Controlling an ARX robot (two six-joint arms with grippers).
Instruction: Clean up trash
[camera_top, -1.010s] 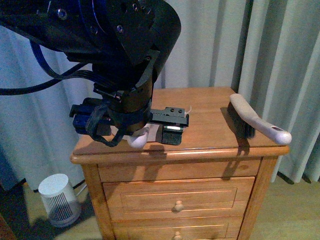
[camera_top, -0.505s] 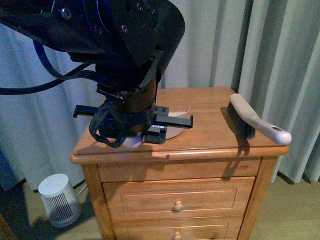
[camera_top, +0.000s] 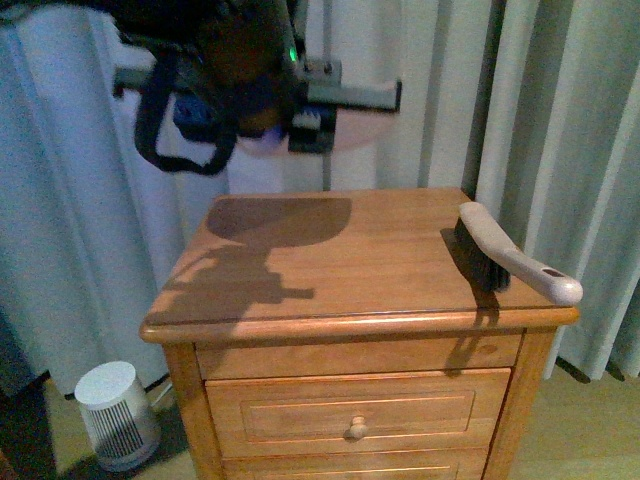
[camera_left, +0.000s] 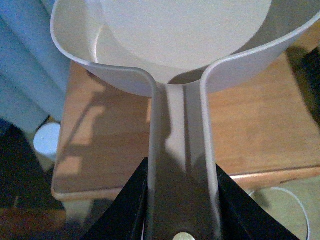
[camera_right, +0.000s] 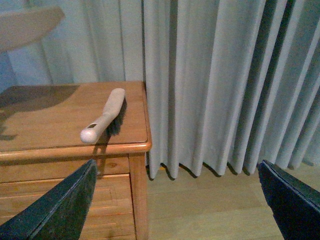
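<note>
Held the beige dustpan (camera_top: 365, 125) aloft at the front frame's upper left, left tool (camera_left: 181, 165) clenched on its handle (camera_left: 175, 125), right tool (camera_right: 177, 165) released; spotted no trash wad, presumably inside it; likely needed tipping out next.

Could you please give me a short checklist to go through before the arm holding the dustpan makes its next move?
1. Grip: ok. The left gripper has its fingers on both sides of the handle of the dustpan.
2. Clearance: ok. The dustpan hangs above the nightstand, not touching it.
3. Load: cannot tell. No view clearly shows the paper wad, in the dustpan or elsewhere.
4. Free arm: ok. The right gripper is open and holds nothing.
5. Obstacles: ok. The brush lies on the nightstand's right side, apart from both grippers.
</note>
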